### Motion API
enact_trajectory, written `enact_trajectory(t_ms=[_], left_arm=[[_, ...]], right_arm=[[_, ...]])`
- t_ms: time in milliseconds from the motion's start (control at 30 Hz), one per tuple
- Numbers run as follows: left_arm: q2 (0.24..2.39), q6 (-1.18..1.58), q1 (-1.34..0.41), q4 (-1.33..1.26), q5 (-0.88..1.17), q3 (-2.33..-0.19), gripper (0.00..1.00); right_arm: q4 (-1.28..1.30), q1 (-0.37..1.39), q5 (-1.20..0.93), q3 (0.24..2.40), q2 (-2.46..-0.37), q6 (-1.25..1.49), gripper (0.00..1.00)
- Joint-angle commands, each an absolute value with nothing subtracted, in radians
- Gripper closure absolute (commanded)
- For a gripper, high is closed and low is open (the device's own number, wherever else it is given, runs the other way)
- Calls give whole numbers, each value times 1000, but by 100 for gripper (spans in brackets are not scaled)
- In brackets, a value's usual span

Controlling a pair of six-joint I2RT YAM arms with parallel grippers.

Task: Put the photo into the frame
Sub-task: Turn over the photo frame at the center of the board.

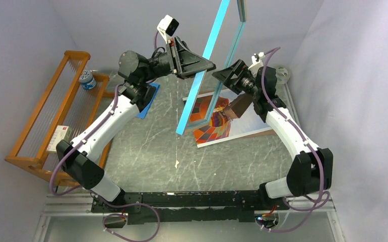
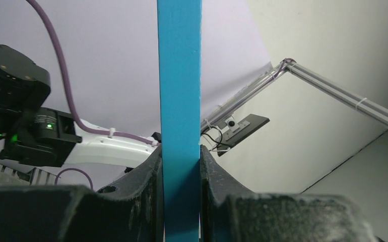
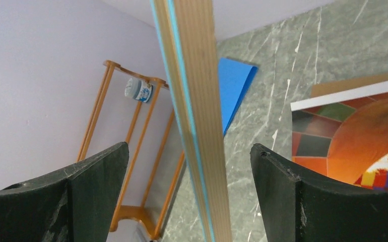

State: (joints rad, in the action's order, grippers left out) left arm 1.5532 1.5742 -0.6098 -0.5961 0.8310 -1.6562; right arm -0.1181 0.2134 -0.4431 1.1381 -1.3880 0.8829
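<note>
The large thin rectangular picture frame (image 1: 202,75), turquoise-blue on the front and light wood on the back, stands raised over the middle of the grey marbled counter (image 1: 146,151). It is turned almost edge-on to the overhead camera and leans, with its top towards the far wall. Whether its lowest corner touches the counter cannot be told.

The left end effector (image 1: 209,65) is clenched on the frame's left bar. In the left wrist view both black fingers (image 2: 141,191) press flat against the two sides of the turquoise bar (image 2: 180,101).

The right end effector (image 1: 226,70) is spread wide around the opposite bar. In the right wrist view the wood-backed edge (image 3: 197,101) runs between the fingers (image 3: 96,186) with clear space on both sides, so it grasps nothing.

The large rectangular print of an orange-red multicoloured hot-air balloon with a thin white edge (image 1: 217,126) lies flat on the counter beneath the frame and the right arm, partly hidden by them. A strip of plain brown board (image 3: 358,83) shows just beyond its white edge (image 3: 353,131).

A small flat blue pad (image 1: 149,103) lies on the counter under the left arm. The orange wooden rack (image 1: 46,111) stands along the left wall.
</note>
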Motion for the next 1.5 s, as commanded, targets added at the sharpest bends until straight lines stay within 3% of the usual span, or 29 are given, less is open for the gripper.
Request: enact_trajectory(t_ms=[0, 200, 300, 367, 433, 567, 700, 833, 967, 1133, 1267, 1300, 1367, 1433, 1467], left_arm=[[1531, 1615, -596, -726, 790, -1680, 98], [1515, 1638, -563, -750, 769, -1664, 98], [1514, 1667, -549, -780, 758, -1644, 97], [1520, 1705, -543, -821, 751, -1627, 97], [1526, 1739, -536, -869, 745, -1616, 97], [1529, 1738, -532, -864, 751, -1632, 97], [1517, 1722, -527, -840, 753, -1633, 97], [1513, 1734, -526, -860, 744, -1618, 97], [1507, 1747, -525, -886, 730, -1604, 98], [1478, 1691, -523, -846, 726, -1590, 97], [1434, 1615, -517, -795, 719, -1553, 97], [1423, 1595, -515, -779, 718, -1541, 93], [1388, 1532, -505, -726, 712, -1503, 75], [1337, 1462, -490, -623, 698, -1448, 48], [1308, 1422, -483, -570, 687, -1419, 39]], right_arm=[[-302, 181, -517, 1182, -1434, 923, 9], [-508, 140, -604, 1120, -1447, 1027, 34], [-466, 138, -622, 1155, -1448, 980, 51], [-459, 136, -637, 1169, -1448, 960, 56], [-441, 135, -644, 1183, -1454, 941, 55], [-427, 137, -627, 1177, -1488, 946, 29], [-407, 139, -547, 1143, -1498, 946, 15], [-444, 155, -581, 1152, -1535, 953, 13], [-542, 177, -655, 1174, -1581, 994, 18], [-718, 181, -722, 1139, -1623, 1117, 39], [-748, 181, -728, 1116, -1616, 1134, 70], [-738, 180, -727, 1111, -1611, 1130, 77], [-716, 176, -730, 1096, -1594, 1114, 87], [-684, 173, -746, 1082, -1568, 1094, 91], [-660, 173, -749, 1074, -1552, 1078, 92]])
